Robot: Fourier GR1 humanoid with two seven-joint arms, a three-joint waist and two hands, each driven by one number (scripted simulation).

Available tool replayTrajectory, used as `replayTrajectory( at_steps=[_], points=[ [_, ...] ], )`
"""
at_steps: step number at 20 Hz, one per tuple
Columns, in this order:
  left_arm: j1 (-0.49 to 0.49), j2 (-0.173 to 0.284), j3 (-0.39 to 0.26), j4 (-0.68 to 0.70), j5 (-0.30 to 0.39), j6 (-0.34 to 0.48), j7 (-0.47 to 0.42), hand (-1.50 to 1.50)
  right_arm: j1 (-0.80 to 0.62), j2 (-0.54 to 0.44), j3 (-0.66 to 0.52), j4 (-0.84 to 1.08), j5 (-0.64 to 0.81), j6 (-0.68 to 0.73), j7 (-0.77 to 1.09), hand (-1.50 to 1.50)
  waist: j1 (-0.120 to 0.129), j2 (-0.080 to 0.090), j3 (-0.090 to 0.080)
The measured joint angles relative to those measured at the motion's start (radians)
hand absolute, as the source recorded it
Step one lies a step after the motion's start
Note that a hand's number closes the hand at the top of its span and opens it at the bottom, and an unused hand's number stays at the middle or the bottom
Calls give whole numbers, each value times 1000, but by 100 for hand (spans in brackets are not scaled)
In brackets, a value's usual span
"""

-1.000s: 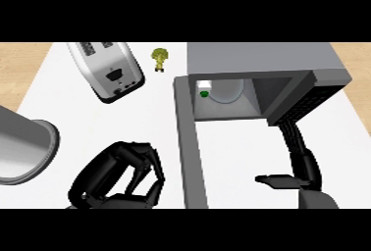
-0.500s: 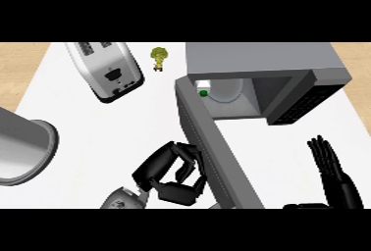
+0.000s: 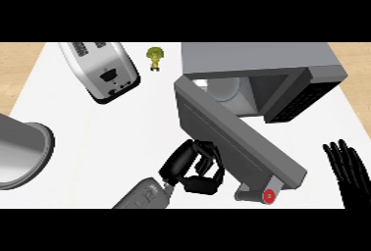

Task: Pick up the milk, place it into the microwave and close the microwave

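Left robot hand (image 3: 194,166), fingers curled and holding nothing, pressed against the outer face of the open grey microwave door (image 3: 235,142); white milk carton (image 3: 223,89) already inside the cavity toward the tabletop's far edge; right robot hand (image 3: 351,174) open, resting.

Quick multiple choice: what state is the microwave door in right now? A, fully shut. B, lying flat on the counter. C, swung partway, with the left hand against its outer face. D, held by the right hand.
C: the microwave door stands at an angle, part of the cavity open behind it, with the left hand curled against its outer face; the right hand rests open near the right edge.
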Motion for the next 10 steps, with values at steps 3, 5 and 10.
replayTrajectory(
  at_steps=[3, 5, 10],
  points=[
    [-46, 0, -66, 77, 90, 68, -39, 150, 29, -9, 9, -88, -38, 29, 44, -150, -14, 3, -1],
    [-86, 0, -102, 113, 152, 96, -41, 150, 40, -14, 15, -139, -58, 42, 68, -150, -24, 5, -1],
    [-157, 2, -185, 152, 284, 154, -54, 150, 54, -34, 27, -234, -112, 84, 123, -150, -54, 12, -2]
  ],
)
